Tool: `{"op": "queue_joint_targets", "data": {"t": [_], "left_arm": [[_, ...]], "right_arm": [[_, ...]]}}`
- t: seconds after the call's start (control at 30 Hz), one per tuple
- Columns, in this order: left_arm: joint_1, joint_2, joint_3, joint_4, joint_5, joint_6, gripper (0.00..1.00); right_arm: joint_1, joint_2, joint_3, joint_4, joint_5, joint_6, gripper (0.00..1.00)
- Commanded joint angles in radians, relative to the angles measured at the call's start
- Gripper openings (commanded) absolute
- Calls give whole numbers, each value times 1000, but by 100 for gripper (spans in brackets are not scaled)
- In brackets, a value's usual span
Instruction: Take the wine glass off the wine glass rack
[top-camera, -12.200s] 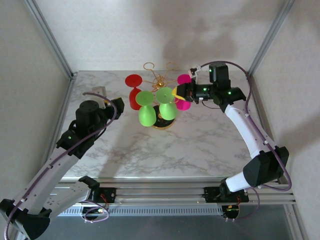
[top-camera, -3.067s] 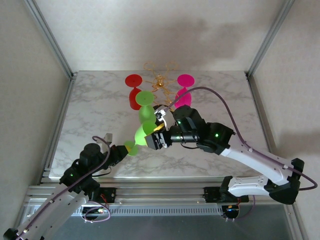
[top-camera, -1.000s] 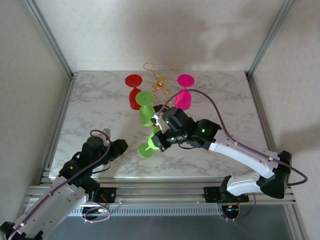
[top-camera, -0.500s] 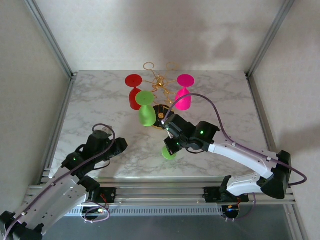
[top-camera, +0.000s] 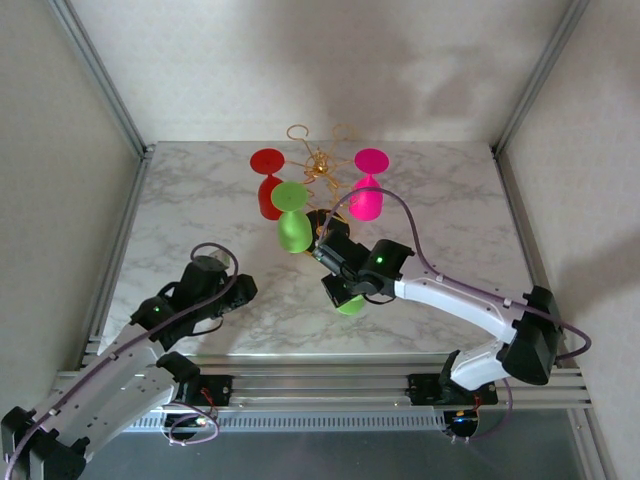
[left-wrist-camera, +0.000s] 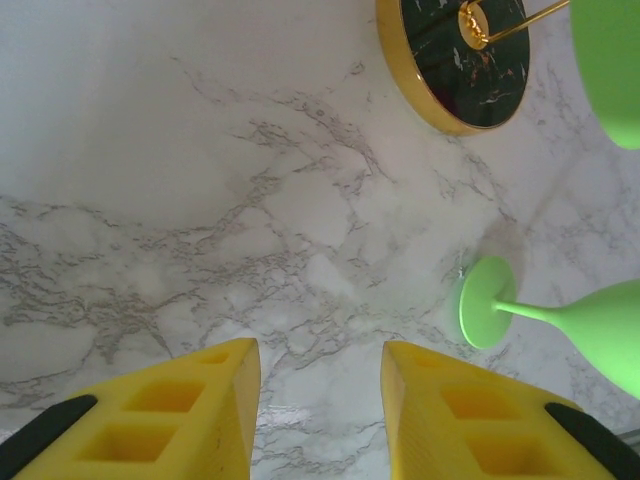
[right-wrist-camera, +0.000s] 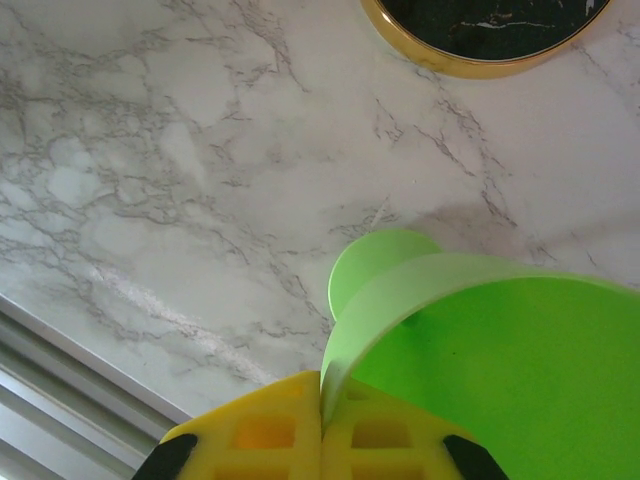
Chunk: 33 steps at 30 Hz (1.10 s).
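Under the left gripper (left-wrist-camera: 315, 400), whose yellow fingers (left-wrist-camera: 180, 410) stand apart with nothing between them, lies the white marble table (top-camera: 190, 220), closed in by pale walls (top-camera: 300, 60) and metal frame posts (top-camera: 100, 75). To its right the right gripper (right-wrist-camera: 320, 415) is closed on the rim of a green wine glass (right-wrist-camera: 480, 350), tilted, off the wine glass rack (top-camera: 318, 165), its foot near the marble. Behind this gripper the rack carries a red glass (top-camera: 267, 160), another green glass (top-camera: 293, 230) and a pink glass (top-camera: 366, 203), bowls down.
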Motion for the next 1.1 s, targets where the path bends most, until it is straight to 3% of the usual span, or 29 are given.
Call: {"op": "queue_joint_targets", "data": {"t": [0.0, 0.6, 1.07], "left_arm": [[-9, -1, 22, 32, -21, 21, 36], [-10, -4, 22, 48, -16, 13, 37], [-10, -24, 9, 55, -12, 6, 37]], "right_arm": [[5, 6, 40, -22, 35, -6, 0], [2, 41, 38, 30, -37, -4, 0], [2, 18, 29, 42, -35, 5, 25]]}}
